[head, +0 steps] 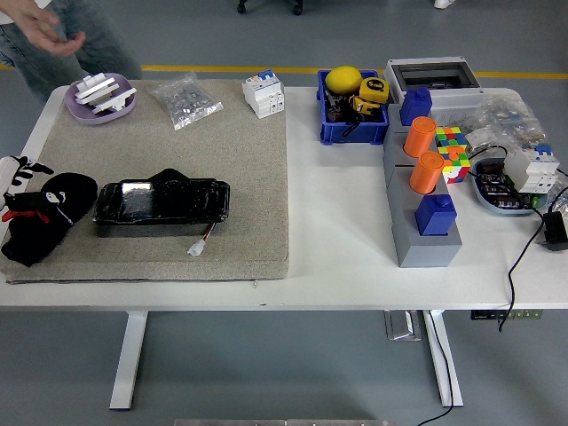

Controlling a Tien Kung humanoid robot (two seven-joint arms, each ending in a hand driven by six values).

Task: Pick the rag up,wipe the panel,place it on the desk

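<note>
No legible text, label or number on any object in view.

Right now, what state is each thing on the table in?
Left hand: resting on the mat's left edge, beside the panel.
Black panel: flat on the mat, untouched.
Mat: spread flat on the table.
Blue bin: open, filled.
Orange cylinders: upright in the grey stand.
Person's hand: empty, above the table's far corner.

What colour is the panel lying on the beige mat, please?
Glossy black; the panel shows best in the head view, with a small white connector at its front edge.
</note>
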